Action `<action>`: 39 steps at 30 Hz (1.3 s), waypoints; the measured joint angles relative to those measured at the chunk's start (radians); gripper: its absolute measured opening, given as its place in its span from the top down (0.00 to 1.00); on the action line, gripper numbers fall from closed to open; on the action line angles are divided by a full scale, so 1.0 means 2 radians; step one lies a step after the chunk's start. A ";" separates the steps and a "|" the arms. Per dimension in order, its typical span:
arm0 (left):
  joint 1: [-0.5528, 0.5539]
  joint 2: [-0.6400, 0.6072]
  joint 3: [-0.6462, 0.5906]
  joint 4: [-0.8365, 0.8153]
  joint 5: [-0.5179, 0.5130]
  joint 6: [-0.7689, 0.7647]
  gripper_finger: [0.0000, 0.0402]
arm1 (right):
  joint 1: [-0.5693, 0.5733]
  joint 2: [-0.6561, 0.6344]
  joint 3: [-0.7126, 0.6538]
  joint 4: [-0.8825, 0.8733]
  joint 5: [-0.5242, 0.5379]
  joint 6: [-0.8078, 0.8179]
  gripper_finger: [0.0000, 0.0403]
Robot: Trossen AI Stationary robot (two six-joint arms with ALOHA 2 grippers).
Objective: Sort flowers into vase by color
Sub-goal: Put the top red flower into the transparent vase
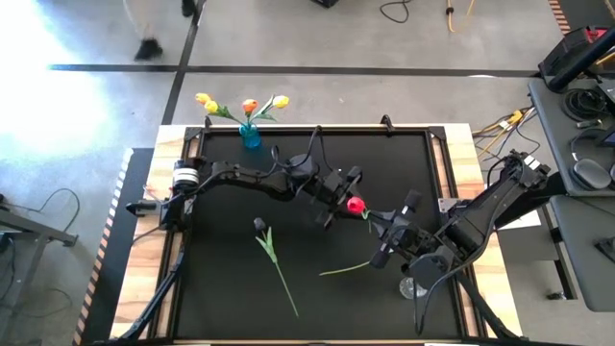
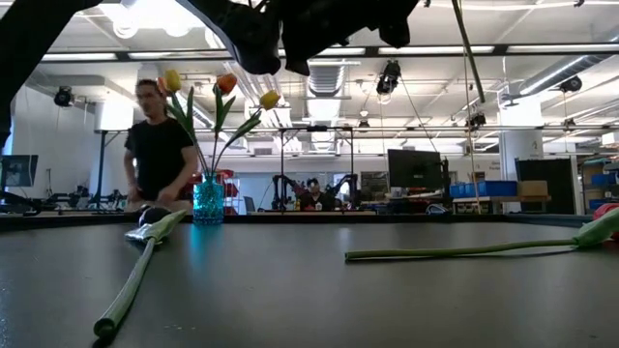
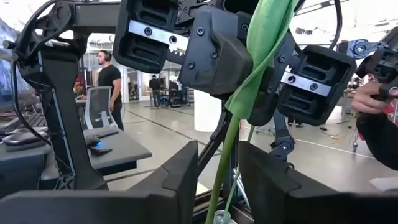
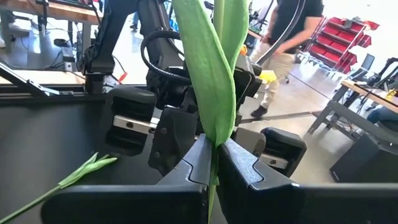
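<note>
My right gripper (image 4: 214,152) is shut on a red tulip (image 1: 356,205), held above the middle of the black mat. My left gripper (image 3: 219,152) faces it, open. Its two fingers stand on either side of the tulip's green stem (image 3: 222,155), with a gap showing on each side. In the high view the red head lies right by my left gripper (image 1: 343,197), and my right gripper (image 1: 386,240) is just to the near right of it. A blue vase (image 1: 250,135) at the far edge holds three yellow flowers and an orange one (image 2: 225,84). My right gripper pinches the red tulip's green stem (image 4: 216,134) between its two fingers, where a long leaf runs along it. The fingers come about level from the table's right and lie across the stem. The flower is lifted clear of the mat, with its head toward my left gripper.
A dark-headed tulip (image 1: 259,224) lies on the mat at the near left, its stem (image 2: 135,280) running toward the near edge. Another green stem (image 1: 344,270) lies flat, its right end hidden under my right arm. A clear glass vase (image 1: 414,286) stands at the near right. A person (image 2: 160,145) is beyond the table.
</note>
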 joint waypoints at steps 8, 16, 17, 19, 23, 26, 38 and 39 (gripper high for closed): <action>-0.007 0.000 0.004 0.001 -0.026 0.022 0.98 | -0.001 0.000 0.000 -0.005 0.004 0.016 0.96; 0.002 -0.002 -0.005 -0.037 -0.063 0.052 1.00 | -0.024 -0.014 -0.001 -0.052 -0.053 0.027 0.79; 0.004 -0.002 -0.011 -0.038 -0.066 0.052 1.00 | -0.030 -0.016 -0.001 -0.063 -0.065 0.028 0.77; 0.007 -0.003 -0.022 -0.041 -0.073 0.052 1.00 | -0.045 -0.023 -0.002 -0.087 -0.091 0.026 0.75; 0.013 -0.006 -0.047 -0.037 -0.094 0.055 1.00 | -0.069 -0.052 -0.004 -0.106 -0.138 -0.003 0.82; 0.018 -0.012 -0.064 -0.034 -0.099 0.056 1.00 | -0.088 -0.089 -0.017 -0.106 -0.172 -0.041 0.94; 0.000 -0.048 -0.087 -0.003 -0.096 0.064 1.00 | -0.194 -0.303 -0.226 0.055 -0.222 -0.166 0.98; -0.004 -0.048 -0.087 0.005 -0.095 0.055 1.00 | -0.202 -0.321 -0.249 0.081 -0.232 -0.177 0.98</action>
